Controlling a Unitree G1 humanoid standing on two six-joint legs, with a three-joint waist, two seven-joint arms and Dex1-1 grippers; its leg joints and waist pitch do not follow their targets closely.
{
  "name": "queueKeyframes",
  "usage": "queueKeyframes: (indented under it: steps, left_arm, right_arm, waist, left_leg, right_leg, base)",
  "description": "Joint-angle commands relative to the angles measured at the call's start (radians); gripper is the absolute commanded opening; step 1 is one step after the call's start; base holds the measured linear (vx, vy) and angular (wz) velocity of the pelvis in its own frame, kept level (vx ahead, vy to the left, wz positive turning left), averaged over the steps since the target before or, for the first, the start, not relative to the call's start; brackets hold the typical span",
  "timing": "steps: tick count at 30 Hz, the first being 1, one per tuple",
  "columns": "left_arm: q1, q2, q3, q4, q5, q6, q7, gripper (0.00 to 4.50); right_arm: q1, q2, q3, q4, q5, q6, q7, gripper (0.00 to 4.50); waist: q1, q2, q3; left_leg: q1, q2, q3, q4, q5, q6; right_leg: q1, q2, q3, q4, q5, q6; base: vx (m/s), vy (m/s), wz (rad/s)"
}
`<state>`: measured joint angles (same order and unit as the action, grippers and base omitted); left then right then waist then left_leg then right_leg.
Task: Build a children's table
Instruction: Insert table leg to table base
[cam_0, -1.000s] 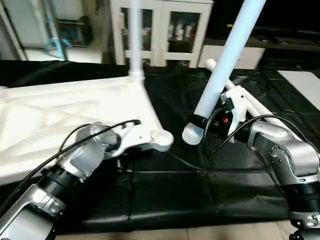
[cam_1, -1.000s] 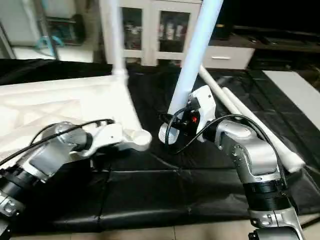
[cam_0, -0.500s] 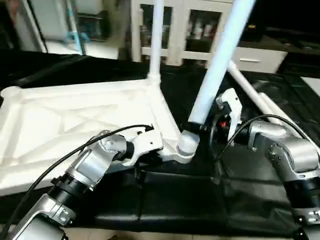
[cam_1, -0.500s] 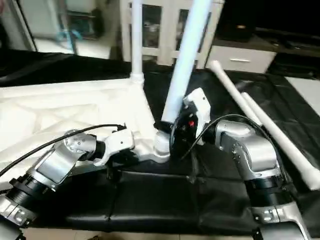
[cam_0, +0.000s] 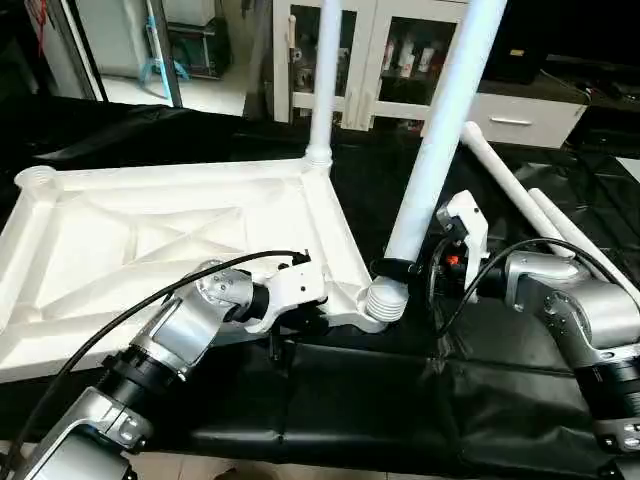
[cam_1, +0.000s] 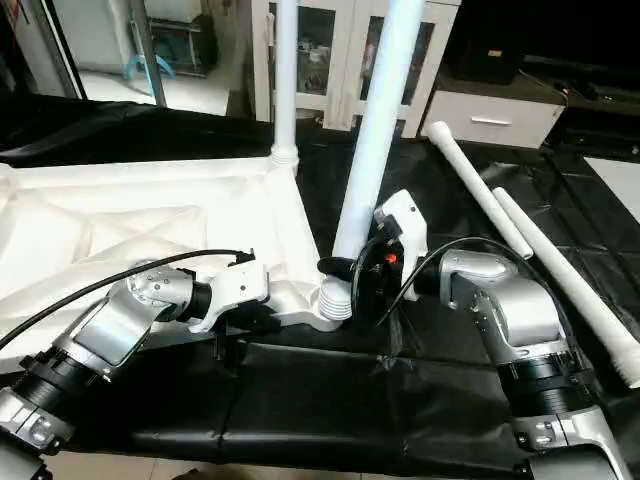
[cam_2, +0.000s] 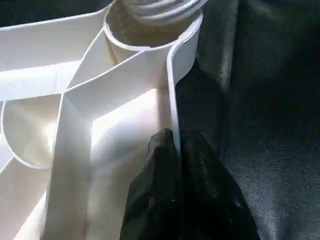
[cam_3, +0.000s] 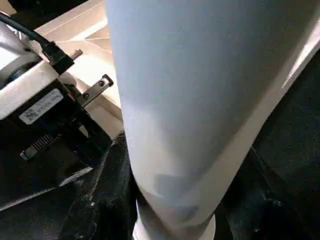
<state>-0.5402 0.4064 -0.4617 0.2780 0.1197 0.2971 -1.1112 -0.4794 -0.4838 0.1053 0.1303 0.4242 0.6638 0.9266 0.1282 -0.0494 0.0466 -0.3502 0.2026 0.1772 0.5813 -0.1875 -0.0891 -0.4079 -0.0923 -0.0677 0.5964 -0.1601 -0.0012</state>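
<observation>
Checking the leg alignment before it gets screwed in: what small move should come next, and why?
Probably tip the held leg upright. Its ribbed threaded end sits at the near corner socket, but it leans, unlike the standing leg. The left gripper pinches the tabletop's rim, steadying it.

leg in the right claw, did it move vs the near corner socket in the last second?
Yes. The held leg closed in on the table top's near corner socket; its threaded end now sits at the socket, not apart.
</observation>
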Motion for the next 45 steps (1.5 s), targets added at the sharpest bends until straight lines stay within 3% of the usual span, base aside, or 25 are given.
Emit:
queueKeyframes:
  steps: [1, 6, 7, 14, 19, 27, 29, 37, 40, 41, 45]
  left_arm:
    - [-0.003, -0.011, -0.048, 0.012, -0.001, -0.027, -0.038, 0.00]
    - [-0.008, -0.014, -0.055, 0.012, 0.000, -0.033, -0.054, 0.00]
    - [-0.007, -0.013, -0.058, 0.005, -0.001, -0.034, -0.063, 0.00]
    - [-0.007, -0.015, -0.066, 0.012, 0.006, -0.042, -0.063, 0.00]
    - [-0.012, -0.017, -0.063, 0.019, 0.009, -0.045, -0.064, 0.00]
    - [-0.013, -0.025, -0.054, 0.027, 0.010, -0.046, -0.047, 0.00]
    - [-0.010, -0.030, -0.049, 0.029, 0.007, -0.045, -0.039, 0.00]
    - [-0.010, -0.041, -0.038, 0.032, 0.002, -0.044, -0.030, 0.00]
    - [-0.019, -0.049, -0.031, 0.047, 0.003, -0.051, -0.021, 0.00]
    - [-0.021, -0.050, -0.031, 0.050, 0.004, -0.053, -0.019, 0.00]
    - [-0.026, -0.057, -0.027, 0.061, 0.004, -0.061, -0.012, 0.00]
  right_arm:
    - [-0.016, -0.001, 0.000, 0.027, -0.012, -0.015, 0.000, 1.84]
    - [-0.035, 0.024, 0.008, 0.075, -0.024, -0.026, -0.004, 1.84]
    - [-0.048, 0.030, 0.018, 0.099, -0.032, -0.030, -0.001, 1.84]
    - [-0.074, 0.025, 0.049, 0.136, -0.057, -0.040, 0.033, 1.83]
    - [-0.099, 0.005, 0.077, 0.169, -0.071, -0.034, 0.072, 1.83]
    - [-0.085, 0.045, 0.007, 0.195, -0.044, -0.029, 0.015, 1.83]
    - [-0.053, 0.057, -0.031, 0.192, -0.026, -0.030, -0.021, 1.83]
    - [0.035, 0.087, -0.086, 0.151, 0.002, -0.037, -0.070, 1.83]
    - [0.086, 0.110, -0.120, 0.123, 0.019, -0.044, -0.102, 1.83]
    - [0.100, 0.115, -0.126, 0.112, 0.027, -0.045, -0.107, 1.83]
    - [0.147, 0.138, -0.153, 0.070, 0.050, -0.054, -0.125, 1.83]
  waist:
    - [-0.006, -0.002, -0.060]
    - [-0.005, -0.006, -0.061]
    - [-0.006, -0.013, -0.062]
    - [-0.008, -0.012, -0.060]
    - [-0.009, -0.021, -0.061]
    - [-0.009, -0.028, -0.059]
    - [-0.005, -0.023, -0.058]
    - [-0.007, -0.023, -0.059]
    - [-0.002, -0.015, -0.058]
    - [-0.003, -0.019, -0.058]
    - [0.000, -0.016, -0.057]
  left_leg:
    - [0.007, 0.025, -0.001, -0.071, -0.218, -0.008]
    - [0.006, 0.026, -0.001, -0.070, -0.197, -0.005]
    - [0.004, 0.026, 0.000, -0.070, -0.184, -0.001]
    - [0.005, 0.026, -0.002, -0.071, -0.209, -0.010]
    - [0.005, 0.027, -0.001, -0.070, -0.204, -0.008]
    - [0.006, 0.027, -0.002, -0.072, -0.228, -0.017]
    - [0.009, 0.028, -0.003, -0.072, -0.242, -0.021]
    - [0.007, 0.028, -0.006, -0.076, -0.268, -0.029]
    - [0.011, 0.029, -0.005, -0.076, -0.273, -0.029]
    - [0.008, 0.027, -0.006, -0.077, -0.277, -0.029]
    - [0.010, 0.028, -0.008, -0.080, -0.307, -0.031]
  right_leg:
    - [0.042, -0.050, 0.041, -0.065, -0.282, -0.161]
    - [0.043, -0.051, 0.040, -0.060, -0.252, -0.177]
    - [0.046, -0.050, 0.040, -0.058, -0.238, -0.176]
    - [0.044, -0.052, 0.040, -0.062, -0.286, -0.162]
    - [0.044, -0.052, 0.039, -0.061, -0.281, -0.161]
    - [0.041, -0.052, 0.039, -0.064, -0.309, -0.153]
    - [0.037, -0.054, 0.040, -0.066, -0.319, -0.151]
    - [0.040, -0.053, 0.039, -0.068, -0.326, -0.143]
    - [0.036, -0.053, 0.041, -0.070, -0.320, -0.143]
    - [0.039, -0.052, 0.039, -0.071, -0.324, -0.142]
    - [0.037, -0.054, 0.040, -0.076, -0.365, -0.126]
  base:
    - [0.000, 0.000, 0.00]
    - [0.000, 0.000, 0.00]
    - [0.000, 0.000, 0.00]
    - [0.000, 0.000, 0.00]
    - [0.000, 0.000, 0.00]
    - [0.000, 0.000, 0.00]
    - [0.000, 0.000, 0.00]
    - [0.000, 0.000, 0.00]
    - [0.000, 0.000, 0.00]
    - [0.000, 0.000, 0.00]
    - [0.000, 0.000, 0.00]
